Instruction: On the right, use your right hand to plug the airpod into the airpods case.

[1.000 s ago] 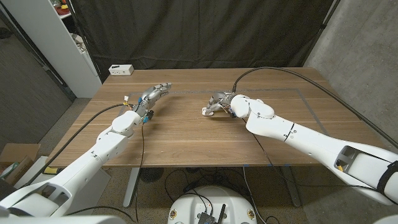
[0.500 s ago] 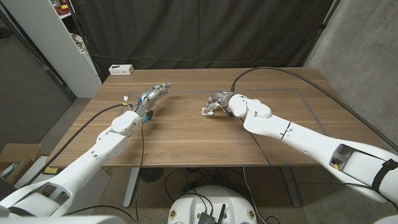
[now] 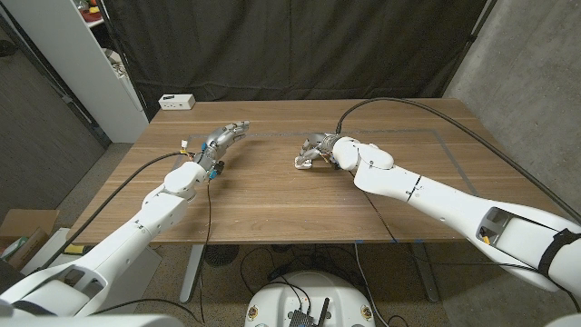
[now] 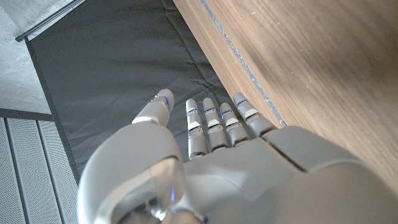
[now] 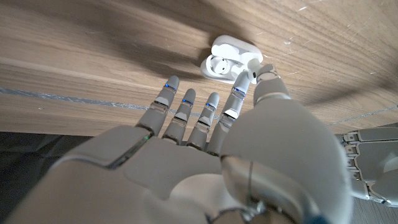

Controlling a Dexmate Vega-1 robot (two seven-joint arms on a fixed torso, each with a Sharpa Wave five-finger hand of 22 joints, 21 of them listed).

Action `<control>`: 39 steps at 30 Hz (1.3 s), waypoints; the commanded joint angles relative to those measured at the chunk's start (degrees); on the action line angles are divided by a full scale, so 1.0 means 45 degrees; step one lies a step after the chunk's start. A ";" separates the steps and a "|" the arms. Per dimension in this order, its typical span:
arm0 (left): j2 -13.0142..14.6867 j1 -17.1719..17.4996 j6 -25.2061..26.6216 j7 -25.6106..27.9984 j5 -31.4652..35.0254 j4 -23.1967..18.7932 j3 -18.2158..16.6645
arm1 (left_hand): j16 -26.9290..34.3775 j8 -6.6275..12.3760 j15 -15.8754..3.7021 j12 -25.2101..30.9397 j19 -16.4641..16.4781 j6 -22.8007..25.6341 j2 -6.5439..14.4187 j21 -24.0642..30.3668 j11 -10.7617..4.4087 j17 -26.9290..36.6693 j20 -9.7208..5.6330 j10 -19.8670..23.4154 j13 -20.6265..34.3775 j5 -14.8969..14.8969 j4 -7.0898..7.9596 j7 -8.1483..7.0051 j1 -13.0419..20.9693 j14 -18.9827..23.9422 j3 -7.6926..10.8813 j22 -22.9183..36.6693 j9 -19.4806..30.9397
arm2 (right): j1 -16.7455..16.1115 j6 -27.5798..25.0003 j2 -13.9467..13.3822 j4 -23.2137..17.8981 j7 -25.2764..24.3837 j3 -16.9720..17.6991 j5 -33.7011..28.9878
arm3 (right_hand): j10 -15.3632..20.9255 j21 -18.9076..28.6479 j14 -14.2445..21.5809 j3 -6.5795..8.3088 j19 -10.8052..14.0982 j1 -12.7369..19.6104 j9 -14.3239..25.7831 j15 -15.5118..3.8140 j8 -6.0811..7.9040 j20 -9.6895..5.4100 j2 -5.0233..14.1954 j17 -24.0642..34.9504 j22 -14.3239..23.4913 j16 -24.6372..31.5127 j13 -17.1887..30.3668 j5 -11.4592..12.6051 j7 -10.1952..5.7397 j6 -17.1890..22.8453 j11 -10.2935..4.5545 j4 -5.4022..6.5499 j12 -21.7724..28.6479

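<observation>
The white airpods case (image 5: 227, 60) sits open on the wooden table (image 3: 272, 204), near the middle and a bit toward the far side. In the right wrist view the case lies just past the tips of the right hand (image 5: 211, 155). The airpod (image 5: 245, 77) looks like a small white bit between the thumb tip and the next finger, right by the case's edge. It is too small to tell if the hand really pinches it. The other fingers (image 5: 180, 112) reach out straight, side by side with small gaps, above the wood.

In the head view the right hand (image 3: 320, 148) hangs over the case (image 3: 303, 162), and its white arm stretches in from the near right corner.

The left hand (image 3: 224, 137) is well apart on the left side, fingers straight and close together, holding nothing. In its wrist view the left hand (image 4: 205, 162) points along the table's far edge.

There is bare wood all around the case.
</observation>
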 commanded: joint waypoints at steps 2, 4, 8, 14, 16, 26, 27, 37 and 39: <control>-0.0083 -0.0223 0.0043 -0.0066 0.0037 0.0237 0.0069 | -0.0028 -0.0024 -0.0486 -0.0004 0.0108 0.0168 0.0029 -0.0035 -0.0001 -0.0015 0.0021 0.0130 0.0017 0.0031 -0.0021 0.0027 0.0058 0.0108 0.0013 0.0072 0.0045 | 0.0146 0.0235 0.0226 0.0513 -0.0193 -0.0058 0.0165 | 0.0052 -0.0015 0.0141 0.0002 0.0110 0.0019 0.0000 -0.1589 0.0008 0.0003 0.0076 -0.0005 0.0072 0.0056 0.0032 0.0071 0.0071 0.0080 0.0120 -0.0104 0.0036; -0.0107 -0.0270 0.0058 -0.0081 0.0032 0.0288 0.0081 | -0.0029 -0.0024 -0.0474 -0.0004 0.0110 0.0172 0.0026 -0.0040 -0.0009 -0.0015 0.0020 0.0132 0.0017 0.0030 -0.0021 0.0022 0.0056 0.0107 0.0008 0.0072 0.0045 | 0.0148 0.0228 0.0247 0.0544 -0.0224 -0.0061 0.0180 | 0.0031 -0.0015 0.0144 0.0020 0.0115 0.0070 -0.0001 -0.1585 -0.0004 -0.0009 0.0085 -0.0010 0.0072 0.0055 0.0036 0.0075 0.0059 0.0066 0.0111 -0.0133 0.0025; -0.0177 -0.0392 -0.0042 -0.0233 0.0013 0.0509 0.0123 | -0.0034 -0.0027 -0.0466 -0.0002 0.0115 0.0173 0.0039 -0.0050 -0.0016 -0.0015 0.0039 0.0140 0.0016 0.0032 -0.0022 0.0033 0.0067 0.0095 0.0010 0.0073 0.0046 | 0.0150 0.0242 0.0253 0.0571 -0.0254 -0.0070 0.0213 | -0.0020 -0.0011 0.0134 0.0044 0.0147 0.0211 -0.0015 -0.1589 -0.0182 -0.0042 0.0049 -0.0030 0.0073 0.0045 0.0049 0.0078 0.0070 -0.0303 0.0075 -0.0226 -0.0006; -0.0235 -0.0487 -0.0098 -0.0328 -0.0014 0.0693 0.0150 | -0.0033 0.0016 -0.0477 -0.0006 0.0125 0.0297 0.0032 -0.0067 -0.0007 -0.0015 0.0066 0.0135 0.0015 0.0032 -0.0022 0.0020 0.0068 0.0100 0.0000 0.0075 0.0048 | 0.0182 0.0225 0.0258 0.0582 -0.0248 -0.0106 0.0230 | -0.0202 0.0018 0.0141 0.0045 0.0256 0.0367 -0.0043 -0.1593 -0.0395 -0.0125 -0.0040 -0.0042 0.0078 0.0049 0.0070 0.0085 -0.0159 -0.0723 0.0160 -0.0309 -0.0094; -0.0267 -0.0517 -0.0216 -0.0417 -0.0028 0.0802 0.0158 | -0.0032 0.0018 -0.0471 -0.0010 0.0128 0.0307 0.0033 -0.0070 0.0000 -0.0015 0.0067 0.0125 0.0014 0.0033 -0.0023 0.0027 0.0071 0.0102 -0.0001 0.0075 0.0048 | 0.0176 0.0245 0.0263 0.0589 -0.0284 -0.0102 0.0239 | -0.0251 0.0017 0.0133 0.0048 0.0279 0.0414 -0.0064 -0.1598 -0.0450 -0.0136 -0.0033 -0.0022 0.0082 0.0064 0.0086 0.0092 -0.0757 -0.0786 0.0205 -0.0295 -0.0123; -0.0314 -0.0580 -0.0315 -0.0499 -0.0080 0.1007 0.0152 | -0.0031 0.0047 -0.0475 -0.0001 0.0140 0.0429 0.0036 -0.0097 -0.0007 -0.0016 0.0083 0.0152 0.0013 0.0034 -0.0024 0.0023 0.0081 0.0112 -0.0009 0.0078 0.0051 | 0.0171 0.0451 0.0278 0.0658 -0.0381 -0.0082 0.0298 | -0.0287 0.0029 0.0207 0.0017 0.0354 0.0446 -0.0004 -0.1610 -0.0566 -0.0172 -0.0066 0.0028 0.0089 0.0138 0.0119 0.0085 -0.0363 -0.1131 0.0232 -0.0266 -0.0151; -0.0312 -0.0591 -0.0268 -0.0474 -0.0078 0.1005 0.0153 | -0.0029 0.0051 -0.0485 0.0000 0.0139 0.0443 0.0041 -0.0101 0.0002 -0.0016 0.0082 0.0155 0.0012 0.0035 -0.0025 0.0031 0.0085 0.0115 -0.0006 0.0079 0.0051 | 0.0179 0.0481 0.0284 0.0679 -0.0388 -0.0086 0.0297 | -0.0270 0.0034 0.0227 0.0016 0.0372 0.0452 0.0010 -0.1625 -0.0552 -0.0181 -0.0063 0.0034 0.0090 0.0152 0.0123 0.0086 -0.0241 -0.1120 0.0292 -0.0263 -0.0145; -0.0416 -0.0827 -0.0372 -0.0723 -0.0145 0.1432 0.0196 | -0.0033 0.0052 -0.0471 0.0016 0.0145 0.0496 0.0051 -0.0127 0.0008 -0.0016 0.0096 0.0198 0.0011 0.0038 -0.0028 0.0029 0.0102 0.0115 -0.0007 0.0081 0.0054 | 0.0260 0.0280 0.0353 0.0703 -0.0258 -0.0158 0.0267 | -0.0311 0.0040 0.0251 0.0013 0.0413 0.0495 0.0074 -0.1638 -0.0526 -0.0203 -0.0062 0.0058 0.0093 0.0185 0.0143 0.0085 -0.0153 -0.1150 0.0260 -0.0264 -0.0168; -0.0428 -0.0843 -0.0423 -0.0773 -0.0157 0.1484 0.0199 | -0.0033 0.0046 -0.0472 0.0014 0.0145 0.0488 0.0052 -0.0131 0.0009 -0.0017 0.0095 0.0195 0.0011 0.0039 -0.0028 0.0037 0.0104 0.0113 -0.0007 0.0081 0.0054 | 0.0225 0.0222 0.0319 0.0630 -0.0243 -0.0142 0.0294 | -0.0301 0.0034 0.0246 0.0014 0.0405 0.0519 0.0090 -0.1644 -0.0517 -0.0199 -0.0070 0.0062 0.0094 0.0186 0.0148 0.0084 -0.0100 -0.1151 0.0285 -0.0274 -0.0165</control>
